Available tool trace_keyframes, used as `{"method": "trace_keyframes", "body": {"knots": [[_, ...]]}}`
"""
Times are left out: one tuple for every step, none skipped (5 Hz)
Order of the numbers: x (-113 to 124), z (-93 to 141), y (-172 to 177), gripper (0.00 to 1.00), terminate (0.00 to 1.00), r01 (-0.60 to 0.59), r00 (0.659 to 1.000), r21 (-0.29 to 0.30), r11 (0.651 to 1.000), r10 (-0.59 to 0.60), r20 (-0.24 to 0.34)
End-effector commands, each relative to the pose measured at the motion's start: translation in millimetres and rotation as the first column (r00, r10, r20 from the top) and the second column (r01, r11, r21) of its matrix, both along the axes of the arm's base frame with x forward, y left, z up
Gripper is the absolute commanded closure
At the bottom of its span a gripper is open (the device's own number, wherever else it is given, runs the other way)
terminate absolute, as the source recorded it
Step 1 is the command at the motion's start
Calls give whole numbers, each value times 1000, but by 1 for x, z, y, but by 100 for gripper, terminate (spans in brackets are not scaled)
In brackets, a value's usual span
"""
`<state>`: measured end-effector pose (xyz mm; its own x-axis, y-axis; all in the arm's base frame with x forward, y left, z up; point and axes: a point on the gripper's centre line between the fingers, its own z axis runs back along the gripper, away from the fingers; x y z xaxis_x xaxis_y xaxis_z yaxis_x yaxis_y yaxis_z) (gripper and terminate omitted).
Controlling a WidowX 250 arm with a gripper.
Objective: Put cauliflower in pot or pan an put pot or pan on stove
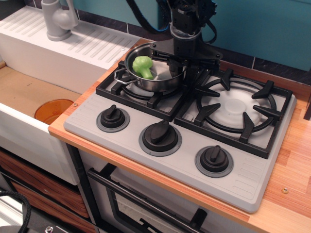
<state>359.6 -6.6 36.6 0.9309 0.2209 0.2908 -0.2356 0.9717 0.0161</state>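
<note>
The light-green cauliflower lies inside the shiny steel pan. The pan is over the left black burner grate of the grey stove, and it looks slightly tilted. One loop handle points left. My gripper comes down from above at the pan's right rim. Its black fingers are closed across that rim, one inside the pan and one outside. The pan's right handle is hidden behind the gripper.
The right burner grate has nothing on it. Three black knobs line the stove's front. A white sink with an orange bowl and a grey faucet lies to the left. Wooden counter borders the stove's right.
</note>
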Motion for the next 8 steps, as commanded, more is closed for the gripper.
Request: {"method": "trace_keyframes", "body": {"knots": [[4,14,-7,100,0,-5,1000,-18,1000,5,-2],[4,33,-13,100,0,-17,1000,-3,1000,17,-19],[2,57,-24,100,0,-28,999,17,999,29,-45],[-1,75,-39,100,0,-38,997,42,998,41,-66],[-3,88,-57,100,0,-50,996,62,997,54,-73],[-2,92,-75,100,0,-65,995,73,995,70,-65],[2,87,-89,100,0,-74,995,68,995,77,-56],[13,74,-103,100,0,-77,996,53,996,79,-38]]}}
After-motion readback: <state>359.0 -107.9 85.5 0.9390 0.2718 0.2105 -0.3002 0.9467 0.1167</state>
